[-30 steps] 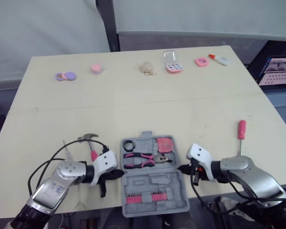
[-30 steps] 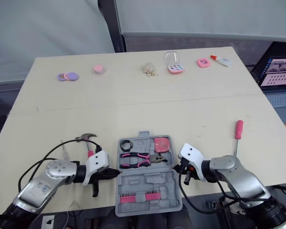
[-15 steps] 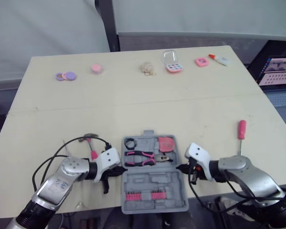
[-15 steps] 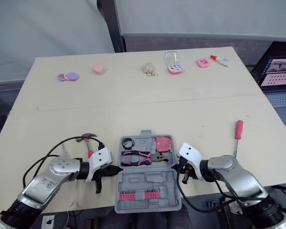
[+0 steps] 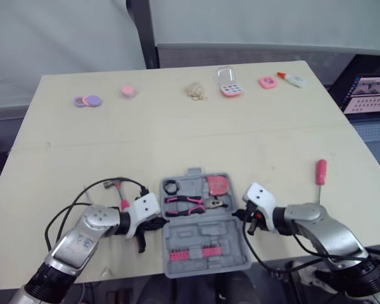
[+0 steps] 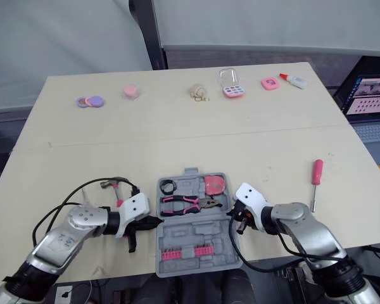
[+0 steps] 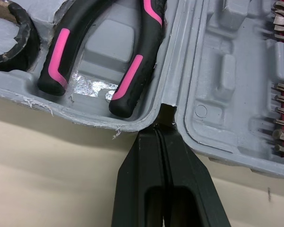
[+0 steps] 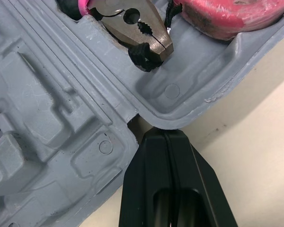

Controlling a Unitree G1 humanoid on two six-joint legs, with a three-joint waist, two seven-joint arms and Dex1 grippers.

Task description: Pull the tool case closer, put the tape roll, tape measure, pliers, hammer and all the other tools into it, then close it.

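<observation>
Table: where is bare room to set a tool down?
Bare: the table between the far row of small items and the tool case. Crowded: beside the case, left gripper and hammer one side, right gripper the other.

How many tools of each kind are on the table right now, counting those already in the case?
Tape roll: 1
Pliers: 1
Tape measure: 1
Hammer: 1
Screwdriver: 1
Bit rack: 1
Total: 6
</observation>
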